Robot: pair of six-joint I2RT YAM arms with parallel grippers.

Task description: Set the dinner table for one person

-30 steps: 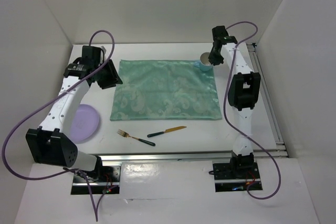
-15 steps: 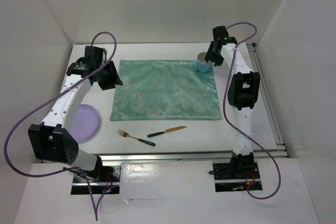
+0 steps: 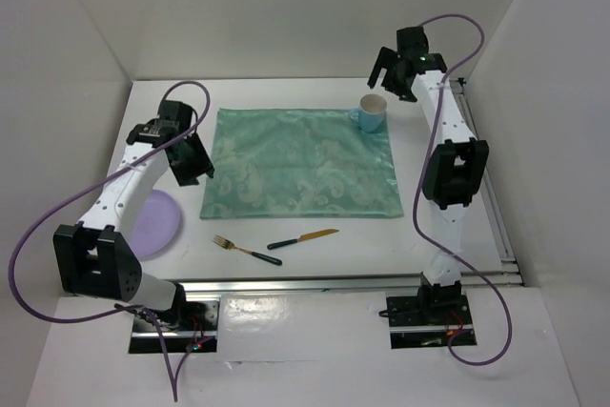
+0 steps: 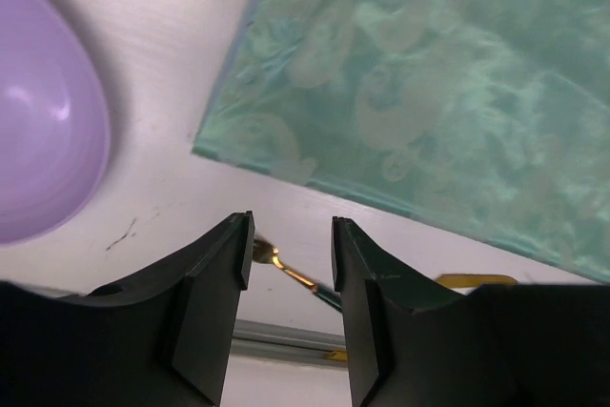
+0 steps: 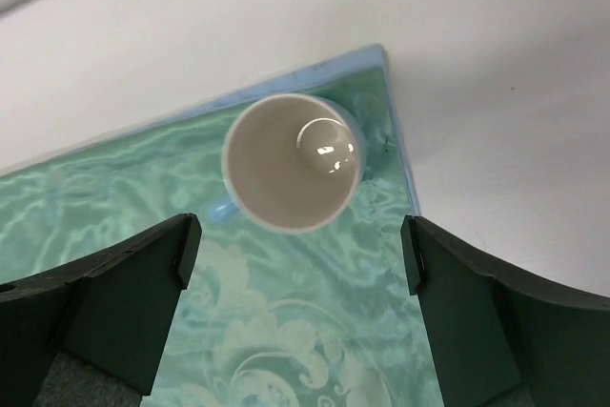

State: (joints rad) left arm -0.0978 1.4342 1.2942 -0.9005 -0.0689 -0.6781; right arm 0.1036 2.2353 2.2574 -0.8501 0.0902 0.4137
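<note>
On the white dinner table lies a teal patterned mat. A light blue mug stands upright on the mat's far right corner, white inside. My right gripper hovers above and just behind it, open wide and empty. A purple plate rests left of the mat. A gold fork and a gold knife, both dark-handled, lie in front of the mat. My left gripper hangs over the mat's left edge, open with nothing between its fingers.
Metal rails run along the table's near edge and right edge. White walls close in the back and both sides. In the left wrist view the plate, the mat's corner and the fork show below.
My right gripper opened, let go of the mug and rose back away from it; the mug now stands free on the mat's corner. My left arm shifted slightly toward the near side.
</note>
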